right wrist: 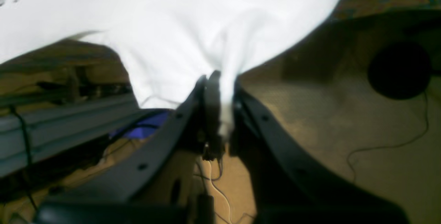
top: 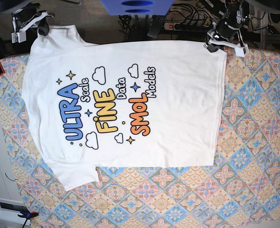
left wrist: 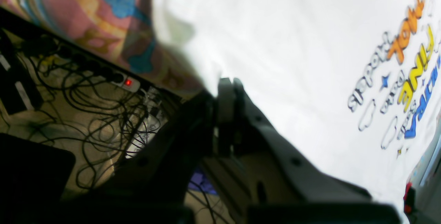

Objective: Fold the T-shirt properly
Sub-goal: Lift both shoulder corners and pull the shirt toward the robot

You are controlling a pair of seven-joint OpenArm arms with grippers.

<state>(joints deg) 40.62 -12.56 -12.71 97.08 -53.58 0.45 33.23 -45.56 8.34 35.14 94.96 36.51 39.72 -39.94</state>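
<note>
We see our right tool [top: 41, 24] clenched on a sleeve of the large white cotton T-shirt [top: 178, 104] with the blue, yellow and orange cartoon print, which lies spread flat, print up, across the patterned tile-print worktop [top: 254, 156]. Our left tool [top: 215, 43] grips the hem corner.

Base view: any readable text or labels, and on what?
All on the white short-sleeved T-shirt, read turned sideways:
"ULTRA" in blue
"Scale" in outlined white
"FINE" in yellow
"Data" in outlined white
"SMOL" in orange
"Models" in outlined white
Left wrist view shows the same print blurred and inverted. No other text is readable.
</note>
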